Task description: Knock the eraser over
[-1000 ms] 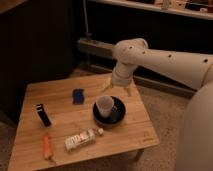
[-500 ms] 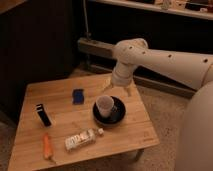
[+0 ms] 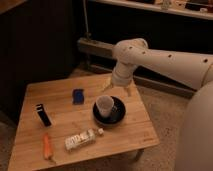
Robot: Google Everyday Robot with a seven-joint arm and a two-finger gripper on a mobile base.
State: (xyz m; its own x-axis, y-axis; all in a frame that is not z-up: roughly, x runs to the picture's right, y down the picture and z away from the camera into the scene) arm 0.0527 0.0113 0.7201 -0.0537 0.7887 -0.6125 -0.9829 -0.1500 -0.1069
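Note:
The eraser (image 3: 43,114) is a slim black block with a small white band at its far end, on the left side of the wooden table (image 3: 137,131). My gripper (image 3: 118,90) hangs from the white arm over the table's far right part, just behind the cup (image 3: 104,106). It is well to the right of the eraser and apart from it. I cannot tell whether the eraser stands or lies flat.
A small blue block (image 3: 78,96) lies between the eraser and the cup. The cup stands in a black bowl (image 3: 120,116). An orange carrot (image 3: 47,146) and a lying plastic bottle (image 3: 82,140) are near the front edge. Dark shelving stands behind the table.

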